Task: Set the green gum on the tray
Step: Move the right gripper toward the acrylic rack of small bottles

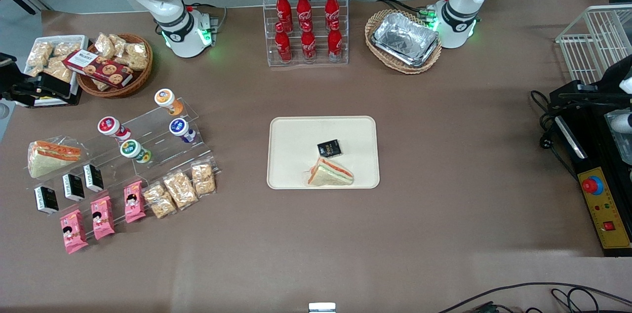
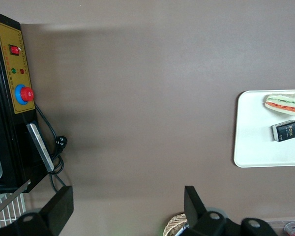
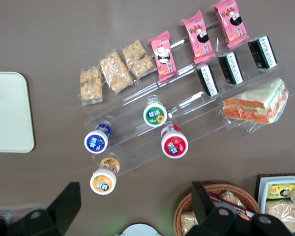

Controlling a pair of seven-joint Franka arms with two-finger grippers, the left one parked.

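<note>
The green gum (image 1: 132,149) is a small canister with a green-and-white lid. It stands on a clear stepped stand toward the working arm's end of the table, and also shows in the right wrist view (image 3: 155,114). The cream tray (image 1: 296,135) lies at the table's middle, holding a sandwich (image 1: 330,175) and a small black packet (image 1: 330,148). It also shows in the right wrist view (image 3: 7,113) and the left wrist view (image 2: 255,137). My gripper (image 3: 135,206) hangs high above the table, open and empty, well apart from the gum; in the front view it (image 1: 29,90) is at the frame's edge.
Red (image 1: 109,126), orange (image 1: 164,98) and blue (image 1: 178,127) canisters share the stand with the gum. Pink snack packs (image 1: 102,216), cracker bags (image 1: 180,188), black packets (image 1: 73,186) and a wrapped sandwich (image 1: 52,156) lie near it. A wicker snack basket (image 1: 116,63), cola rack (image 1: 307,26) and foil-tray basket (image 1: 405,40) stand farther from the camera.
</note>
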